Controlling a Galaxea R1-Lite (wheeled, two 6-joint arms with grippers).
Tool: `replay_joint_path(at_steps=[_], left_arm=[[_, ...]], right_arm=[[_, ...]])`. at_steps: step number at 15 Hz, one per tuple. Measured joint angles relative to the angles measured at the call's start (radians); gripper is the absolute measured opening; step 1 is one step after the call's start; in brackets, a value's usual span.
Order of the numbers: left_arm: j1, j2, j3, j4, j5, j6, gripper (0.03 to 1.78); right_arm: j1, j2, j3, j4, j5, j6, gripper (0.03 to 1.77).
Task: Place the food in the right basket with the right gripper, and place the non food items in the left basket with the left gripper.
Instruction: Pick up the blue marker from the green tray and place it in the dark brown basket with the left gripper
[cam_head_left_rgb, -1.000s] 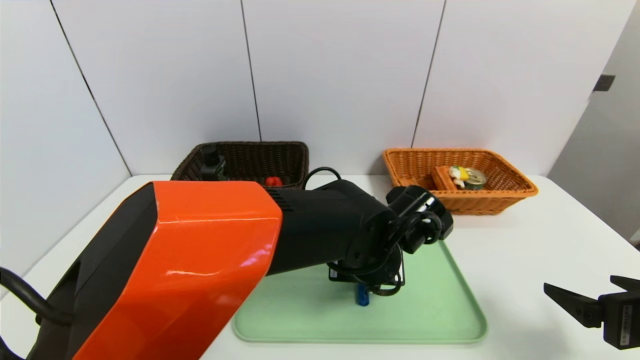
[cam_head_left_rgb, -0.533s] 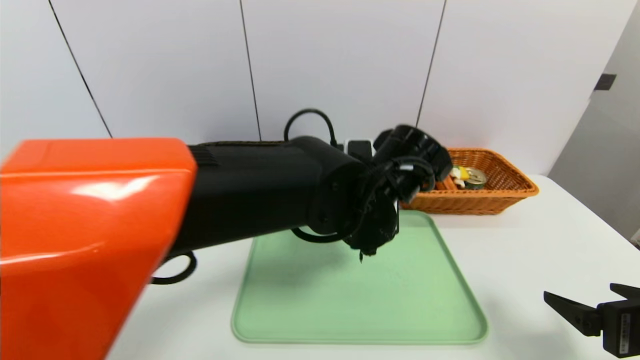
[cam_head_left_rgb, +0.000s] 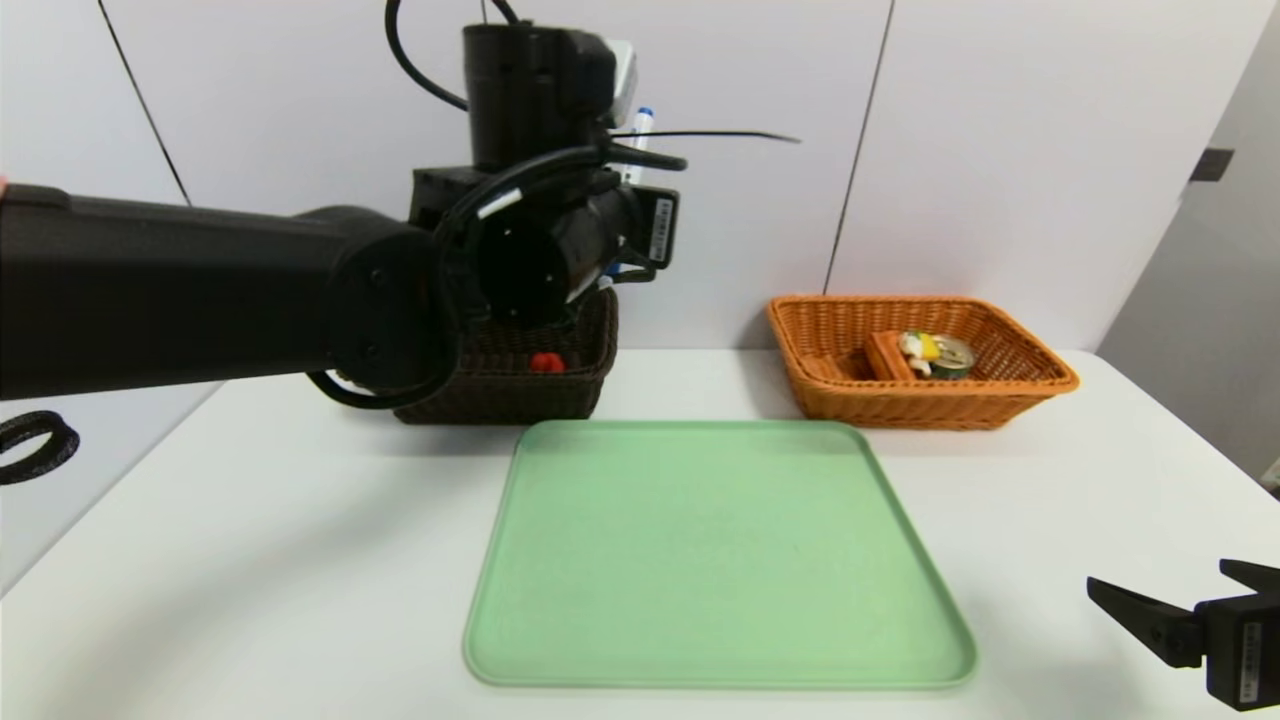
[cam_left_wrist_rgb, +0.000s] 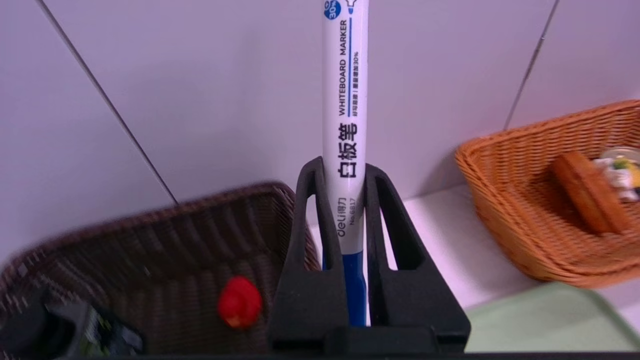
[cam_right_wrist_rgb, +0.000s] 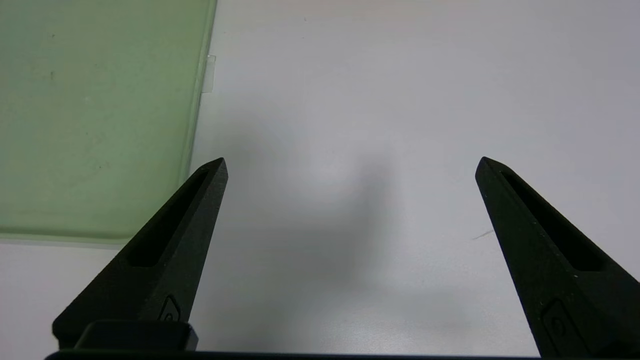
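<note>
Whiteboard marker (cam_left_wrist_rgb: 345, 125): light, rigid, smooth plastic barrel, likely slippery; best taken mid-barrel, across its width. Now held near blue cap end, so long white body sticks out, could pivot.

Left pincer (cam_left_wrist_rgb: 344, 200): clamped together on marker, raised above dark left basket (cam_head_left_rgb: 500, 390), at 10 o'clock from green tray (cam_head_left_rgb: 715, 560).

Right pincer (cam_right_wrist_rgb: 350, 170): jaws wide apart, holding nothing, over counter (cam_right_wrist_rgb: 400, 75) at 4 o'clock from tray.

Matte black on the left forearm (cam_head_left_rgb: 200, 290), a thick tube ending in a round wrist housing, black cables looping above it, a white label on the side. The right gripper (cam_head_left_rgb: 1170, 620) is black too, with tapered, slotted, pointed jaws and a small white sticker.
</note>
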Motion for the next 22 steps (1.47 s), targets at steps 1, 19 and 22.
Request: replay_joint_path(at_steps=[1,19,22], left_arm=[[0.054,0.007,0.069,-0.143,-0.064,0.081,0.17],[0.273,0.274,0.164,-0.527,-0.13,0.033,0.17],[0.281,0.279,0.179,-0.527,-0.129,0.032,0.17]], right_arm=[[0.0,-0.001,0.0,0.0,0.0,-0.001,1.71],[0.0,-0.006,0.009,0.0,0.002,0.001,1.71],[0.0,-0.005,0.007,0.0,0.002,0.0,1.71]])
